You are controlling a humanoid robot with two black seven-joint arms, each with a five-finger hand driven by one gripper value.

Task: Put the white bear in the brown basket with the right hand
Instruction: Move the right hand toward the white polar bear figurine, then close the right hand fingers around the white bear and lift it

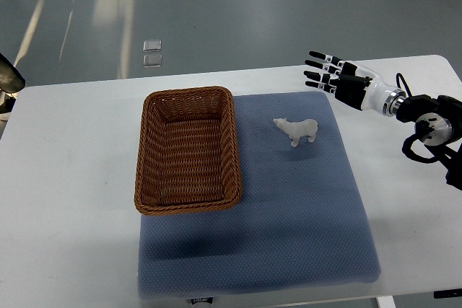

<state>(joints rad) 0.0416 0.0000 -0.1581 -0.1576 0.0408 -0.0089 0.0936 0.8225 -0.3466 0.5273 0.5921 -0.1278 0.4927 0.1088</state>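
A small white bear [297,130] stands on the blue mat [289,214], to the right of the brown wicker basket [188,151]. The basket is empty and rests on the mat's left part. My right hand [326,73] comes in from the right edge, above and to the right of the bear, over the mat's far right corner. Its fingers are spread and hold nothing. It is apart from the bear.
The mat lies on a white table [65,178]. A dark object [9,77] shows at the left edge by the table's far corner. Grey floor lies beyond the table's far edge.
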